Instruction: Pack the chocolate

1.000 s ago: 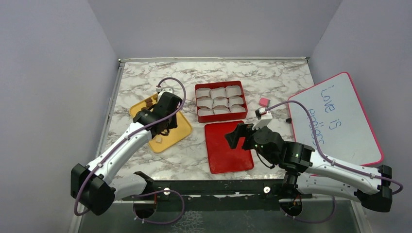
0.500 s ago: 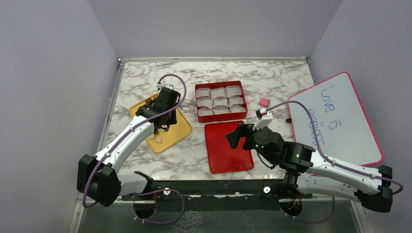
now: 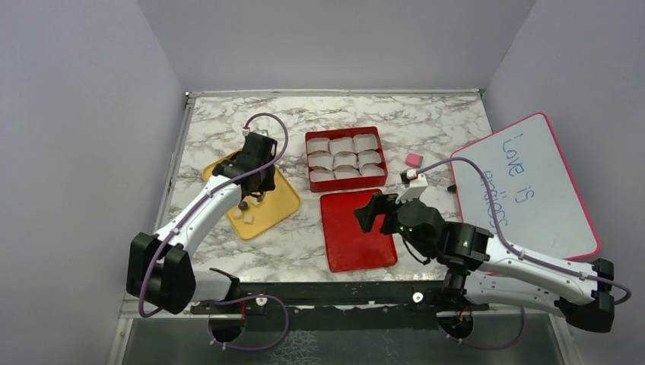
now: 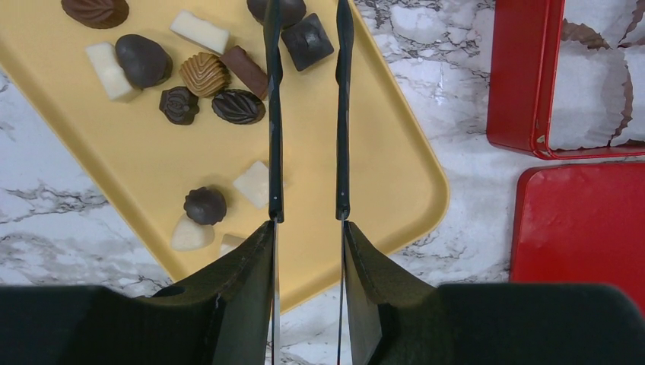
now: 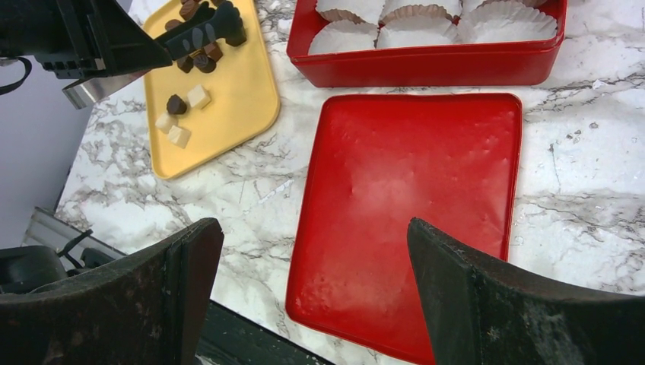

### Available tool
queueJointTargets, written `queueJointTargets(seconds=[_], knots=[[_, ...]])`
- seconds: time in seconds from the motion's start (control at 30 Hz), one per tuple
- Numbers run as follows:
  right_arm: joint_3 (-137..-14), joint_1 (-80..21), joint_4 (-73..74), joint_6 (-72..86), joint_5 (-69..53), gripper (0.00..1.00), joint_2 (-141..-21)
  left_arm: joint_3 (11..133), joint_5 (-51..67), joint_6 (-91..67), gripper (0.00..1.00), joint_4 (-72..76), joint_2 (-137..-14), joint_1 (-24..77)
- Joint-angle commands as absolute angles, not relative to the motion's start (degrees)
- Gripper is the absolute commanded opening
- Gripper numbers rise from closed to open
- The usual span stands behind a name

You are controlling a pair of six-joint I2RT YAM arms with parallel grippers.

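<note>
Hovering over a flat yellow plastic tray (image 4: 137,160), our left gripper (image 4: 306,23) shows thin fingers narrowly apart; we cannot tell if they grasp anything. Small brown and cream chocolate pieces (image 4: 204,74) lie on the tray. Right of it, our right gripper (image 5: 312,251) gapes wide, empty.

Open to pass over bare marble (image 3: 426,122) at 12 o'clock of the red box (image 3: 346,182). Blocked at 9 o'clock by the left arm (image 3: 201,217) slanting over the yellow tray (image 3: 283,202) of chocolate (image 4: 205,205), at 6 o'clock by the right gripper (image 3: 370,213) spread wide above the red lid (image 3: 357,251). Hemmed at 3 o'clock by pink block (image 3: 413,160) and whiteboard (image 3: 532,190).
</note>
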State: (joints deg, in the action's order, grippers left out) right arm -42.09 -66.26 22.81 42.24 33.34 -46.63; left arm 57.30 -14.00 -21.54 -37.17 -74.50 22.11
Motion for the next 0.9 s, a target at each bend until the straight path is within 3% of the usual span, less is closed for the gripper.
queueJointTargets(seconds=[0.0,0.7,0.87], knots=[[-42.1,-66.1,22.2,41.4,35.5,0.97,-47.0,56.6,-10.8,-20.7,0.37,-34.8,-75.6,21.5],[-40.7,-66.1,22.2,42.3,35.5,0.96,-45.8,57.2,-9.8,-20.0,0.39,-35.2,-78.0,18.7],[-40.5,-66.1,22.6,42.3,35.4,0.96,-45.5,57.0,-7.9,-19.6,0.27,-35.1,-77.4,18.7]])
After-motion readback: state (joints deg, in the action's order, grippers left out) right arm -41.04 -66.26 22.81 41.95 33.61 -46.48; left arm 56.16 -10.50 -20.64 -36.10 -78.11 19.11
